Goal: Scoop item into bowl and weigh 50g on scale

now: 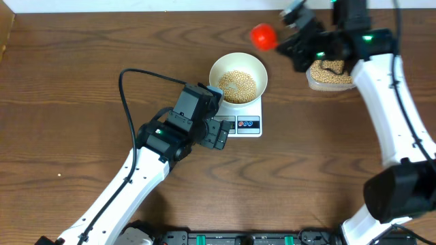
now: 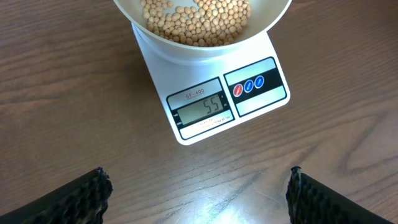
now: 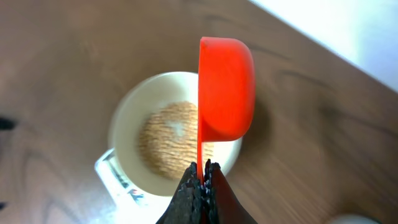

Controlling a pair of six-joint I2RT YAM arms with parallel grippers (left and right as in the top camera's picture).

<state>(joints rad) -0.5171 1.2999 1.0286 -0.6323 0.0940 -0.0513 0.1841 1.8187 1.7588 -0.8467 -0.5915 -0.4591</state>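
Right gripper (image 3: 200, 173) clenched on red scoop (image 3: 225, 87) handle; bowl (image 1: 212, 73) of beans (image 1: 237, 86) sits on scale (image 1: 248, 125), just down-left of scoop in overhead, right arm nearer. Left gripper (image 2: 198, 186) released, lower left of scale. Display (image 2: 204, 110) 55

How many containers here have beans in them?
2. The white bowl sits on the scale; a clear plastic tub stands to its right, partly hidden. Whether the red scoop holds any cannot be seen.
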